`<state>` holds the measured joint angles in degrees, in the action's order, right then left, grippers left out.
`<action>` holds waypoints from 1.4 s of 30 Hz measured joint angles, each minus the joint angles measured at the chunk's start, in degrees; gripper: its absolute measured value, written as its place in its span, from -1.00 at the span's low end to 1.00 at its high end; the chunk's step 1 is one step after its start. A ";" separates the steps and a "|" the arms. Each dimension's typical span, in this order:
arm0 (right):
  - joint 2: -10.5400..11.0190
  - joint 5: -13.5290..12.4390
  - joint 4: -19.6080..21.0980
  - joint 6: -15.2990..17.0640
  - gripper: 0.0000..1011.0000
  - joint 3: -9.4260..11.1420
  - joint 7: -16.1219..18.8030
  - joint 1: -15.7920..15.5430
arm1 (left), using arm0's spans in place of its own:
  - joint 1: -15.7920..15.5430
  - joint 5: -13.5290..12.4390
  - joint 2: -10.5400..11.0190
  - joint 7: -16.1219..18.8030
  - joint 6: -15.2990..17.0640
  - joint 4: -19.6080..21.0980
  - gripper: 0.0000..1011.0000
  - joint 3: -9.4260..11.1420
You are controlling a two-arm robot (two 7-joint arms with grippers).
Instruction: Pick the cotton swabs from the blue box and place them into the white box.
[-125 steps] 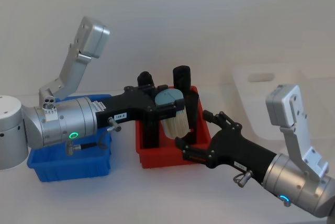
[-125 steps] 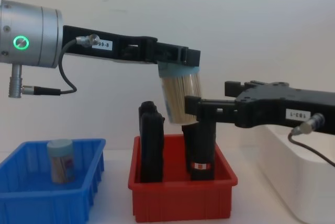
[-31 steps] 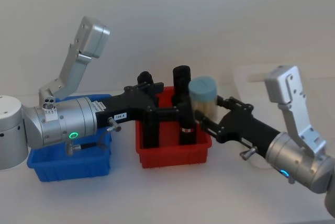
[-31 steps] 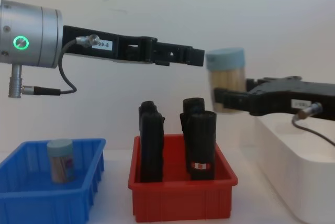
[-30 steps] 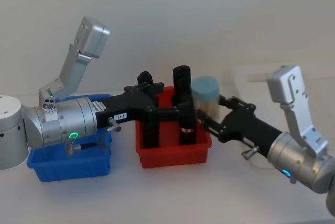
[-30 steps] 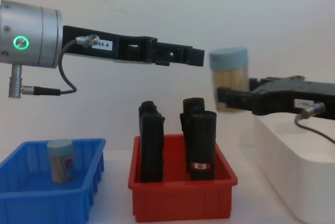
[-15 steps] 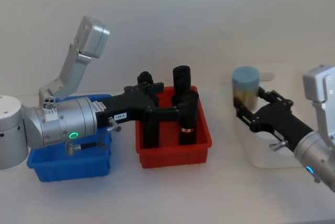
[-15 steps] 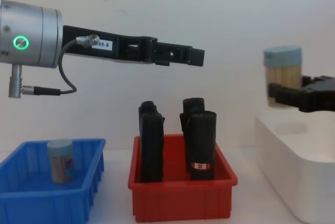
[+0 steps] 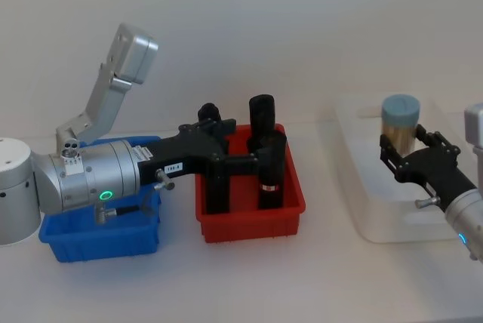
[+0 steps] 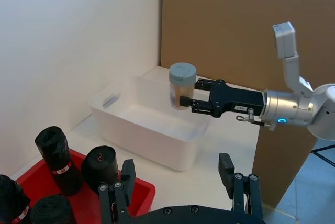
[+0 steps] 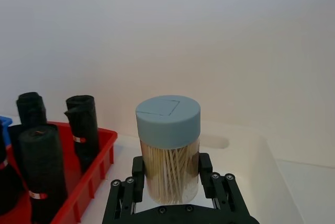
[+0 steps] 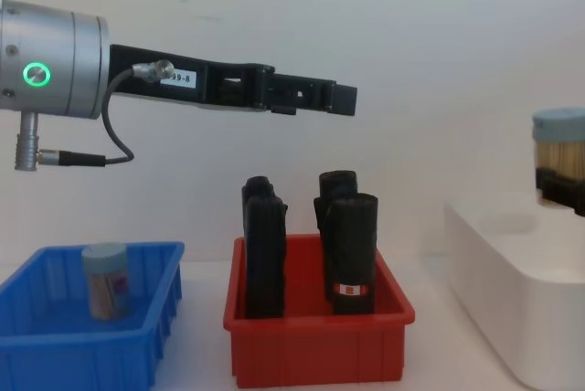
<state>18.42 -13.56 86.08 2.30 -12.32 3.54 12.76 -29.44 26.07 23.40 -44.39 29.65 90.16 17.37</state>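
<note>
Over the large white plastic box point(image 9: 392, 226) in the head view, the right gripper point(image 9: 402, 151) clasps a clear cylindrical tub of cotton swabs with a pale teal lid point(image 9: 400, 119) around its lower body, holding it upright. To do this step well, I judge the tub should be lowered close to the box floor before the jaws let go, so that it does not topple or bounce. From the left wrist view, the tub hangs above the box's open middle, and the left gripper point(image 10: 177, 166) stands spread and empty above the red plastic bin point(image 10: 142, 199). Seen from the right wrist, the fingers point(image 11: 137, 181) press both sides of the tub, with the lid above them. Across the chest view, a second tub point(image 12: 105, 280) waits in the bright blue ribbed box point(image 12: 82, 359), well apart from either gripper
</note>
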 joint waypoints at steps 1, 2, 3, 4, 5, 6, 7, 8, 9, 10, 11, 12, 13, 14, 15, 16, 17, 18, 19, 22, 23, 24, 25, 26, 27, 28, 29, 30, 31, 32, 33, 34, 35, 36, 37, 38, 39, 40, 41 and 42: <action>-0.29 0.17 -1.54 -0.49 0.23 0.04 -0.31 0.67 | 0.00 0.00 0.00 0.00 0.00 0.00 0.99 0.00; -0.43 0.23 -2.26 -0.62 0.23 0.05 -0.37 0.98 | 0.00 0.00 0.00 0.00 0.00 0.00 0.99 0.00; -0.54 0.36 -2.89 -0.90 0.23 0.06 -0.48 1.27 | 0.00 0.00 0.00 0.00 0.00 0.00 0.99 0.00; -0.73 0.46 -3.76 -1.12 0.23 0.07 -0.56 1.69 | 0.00 0.00 0.00 0.00 0.00 0.00 0.99 0.00; -1.00 0.66 -5.04 -1.59 0.23 0.06 -0.66 2.26 | 0.00 0.00 0.00 0.00 0.00 0.00 0.99 0.00; -1.18 0.76 -5.84 -1.78 0.23 0.06 -0.69 2.64 | 0.00 0.00 0.00 0.00 0.00 0.00 0.99 0.00; -1.46 0.96 -7.07 -2.14 0.23 0.03 -0.71 3.23 | 0.00 0.00 0.00 0.00 0.00 0.00 0.99 0.00; -1.58 1.03 -7.63 -2.28 0.23 0.01 -0.72 3.51 | 0.00 0.00 0.00 0.00 0.00 0.00 0.99 0.00; -1.72 1.15 -8.16 -2.50 0.23 -0.01 -0.72 3.78 | 0.00 0.00 0.00 0.00 0.00 0.00 0.99 0.00; -1.86 1.21 -8.69 -2.59 0.23 -0.04 -0.73 4.04 | 0.00 0.00 0.00 0.00 0.00 0.00 0.99 0.00; -1.99 1.33 -9.28 -2.80 0.23 -0.06 -0.72 4.32 | 0.00 0.00 0.00 0.00 0.00 0.00 0.99 0.00; -2.21 1.49 -10.23 -3.09 0.23 -0.11 -0.71 4.80 | 0.00 0.00 0.00 0.00 0.00 0.00 0.99 0.00; -2.37 1.57 -10.86 -3.24 0.23 -0.17 -0.69 5.12 | 0.00 0.00 0.00 0.00 0.00 0.00 0.99 0.00; -2.48 1.67 -11.33 -3.42 0.23 -0.20 -0.66 5.35 | 0.00 0.00 0.00 0.00 0.00 0.00 0.99 0.00; -2.70 1.82 -12.17 -3.65 0.23 -0.25 -0.59 5.77 | 0.00 0.00 0.00 0.00 0.00 0.00 0.99 0.00; -2.83 1.89 -12.68 -3.78 0.23 -0.29 -0.55 6.04 | 0.00 0.00 0.00 0.00 0.00 0.00 0.99 0.00; -2.94 1.95 -13.07 -3.93 0.23 -0.30 -0.50 6.24 | 0.00 0.00 0.00 0.00 0.00 0.00 0.99 0.00; -3.12 2.06 -13.77 -4.13 0.23 -0.35 -0.42 6.60 | 0.00 0.00 0.00 0.00 0.00 0.00 0.99 0.00; -3.21 2.12 -14.08 -4.22 0.23 -0.38 -0.35 6.76 | 0.00 0.00 0.00 0.00 0.00 0.00 0.99 0.00; -3.54 2.32 -15.28 -4.52 0.23 -0.45 -0.19 7.38 | 0.00 0.00 0.00 0.00 0.00 0.00 0.99 0.00; -3.61 2.36 -15.54 -4.60 0.23 -0.46 -0.13 7.50 | 0.00 0.00 0.00 0.00 0.00 0.00 0.99 0.00; -3.73 2.43 -16.06 -4.72 0.25 -0.47 -0.06 7.74 | 0.00 0.00 0.00 0.00 0.00 0.00 0.99 0.00; -3.78 2.48 -16.24 -4.78 0.31 -0.48 -0.02 7.84 | 0.00 0.00 0.00 0.00 0.00 0.00 0.99 0.00; -3.86 2.57 -16.57 -4.89 0.35 -0.48 0.06 8.02 | 0.00 0.00 0.00 0.00 0.00 0.00 0.99 0.00; -3.86 2.57 -16.57 -4.89 0.37 -0.48 0.06 8.02 | 0.00 0.00 0.00 0.00 0.00 0.00 0.99 0.00; -3.94 2.64 -16.92 -4.99 0.45 -0.49 0.11 8.19 | 0.00 0.00 0.00 0.00 0.00 0.00 0.99 0.00; -3.99 2.69 -17.06 -5.03 0.52 -0.49 0.14 8.26 | 0.00 0.00 0.00 0.00 0.00 0.00 0.99 0.00; -4.04 2.75 -17.30 -5.14 0.59 -0.49 0.18 8.38 | 0.00 0.00 0.00 0.00 0.00 0.00 0.99 0.00; -4.07 2.77 -17.45 -5.18 0.59 -0.49 0.21 8.46 | 0.00 0.00 0.00 0.00 0.00 0.00 0.99 0.00; -4.10 2.79 -17.55 -5.22 0.67 -0.49 0.23 8.51 | 0.00 0.00 0.00 0.00 0.00 0.00 0.99 0.00; -4.11 2.81 -17.60 -5.25 0.72 -0.49 0.25 8.54 | 0.00 0.00 0.00 0.00 0.00 0.00 0.99 0.00; -4.15 2.83 -17.72 -5.28 0.77 -0.48 0.27 8.60 | 0.00 0.00 0.00 0.00 0.00 0.00 0.99 0.00; -4.18 2.88 -17.86 -5.35 0.84 -0.46 0.31 8.66 | 0.00 0.00 0.00 0.00 0.00 0.00 0.99 0.00; -4.22 2.93 -18.02 -5.43 0.89 -0.45 0.34 8.73 | 0.00 0.00 0.00 0.00 0.00 0.00 0.99 0.00; -4.22 2.93 -18.02 -5.43 0.92 -0.45 0.34 8.73 | 0.00 0.00 0.00 0.00 0.00 0.00 0.99 0.00; -4.26 2.97 -18.12 -5.50 0.98 -0.43 0.37 8.78 | 0.00 0.00 0.00 0.00 0.00 0.00 0.99 0.00; -4.27 2.99 -18.16 -5.55 0.98 -0.41 0.39 8.80 | 0.00 0.00 0.00 0.00 0.00 0.00 0.99 0.00; -4.30 3.01 -18.23 -5.64 0.98 -0.38 0.42 8.83 | 0.00 0.00 0.00 0.00 0.00 0.00 0.99 0.00; -4.31 3.02 -18.26 -5.67 0.98 -0.37 0.42 8.84 | 0.00 0.00 0.00 0.00 0.00 0.00 0.99 0.00; -4.32 3.03 -18.27 -5.70 0.98 -0.35 0.43 8.84 | 0.00 0.00 0.00 0.00 0.00 0.00 0.99 0.00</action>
<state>14.10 -10.52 67.80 -3.40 -12.67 3.97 21.60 -29.44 26.07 23.40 -44.39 29.65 90.16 17.36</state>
